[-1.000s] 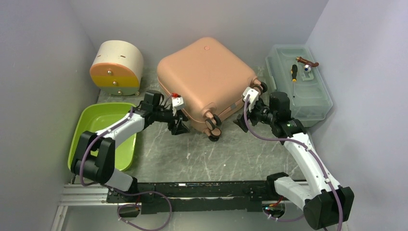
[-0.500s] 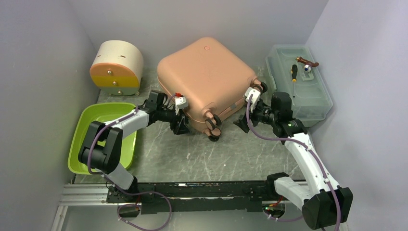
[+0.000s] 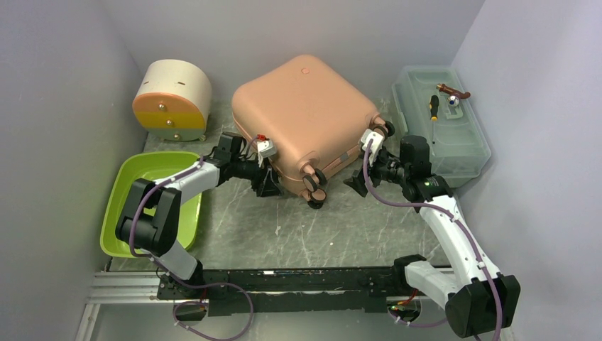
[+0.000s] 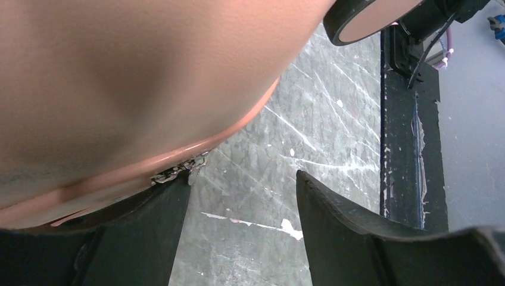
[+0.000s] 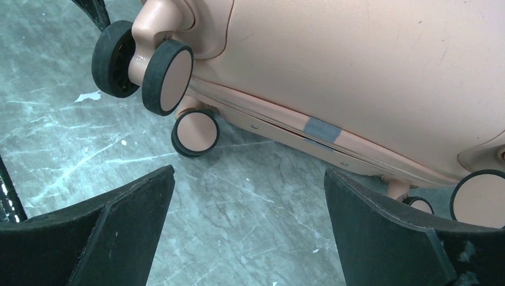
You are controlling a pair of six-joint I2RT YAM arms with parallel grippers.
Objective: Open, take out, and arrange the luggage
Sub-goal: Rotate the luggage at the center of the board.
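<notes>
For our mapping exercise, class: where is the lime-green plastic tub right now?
Top view: the lime-green plastic tub sits on the left, just nearer than the cream half-round box and left of the salmon-pink hard-shell suitcase.

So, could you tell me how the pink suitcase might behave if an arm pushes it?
The luggage has a smooth, rigid-looking shell, so it probably won't flex and may be slippery to grip. Lying flat, wheels pointing sideways, it would likely slide on the table rather than roll.
</notes>
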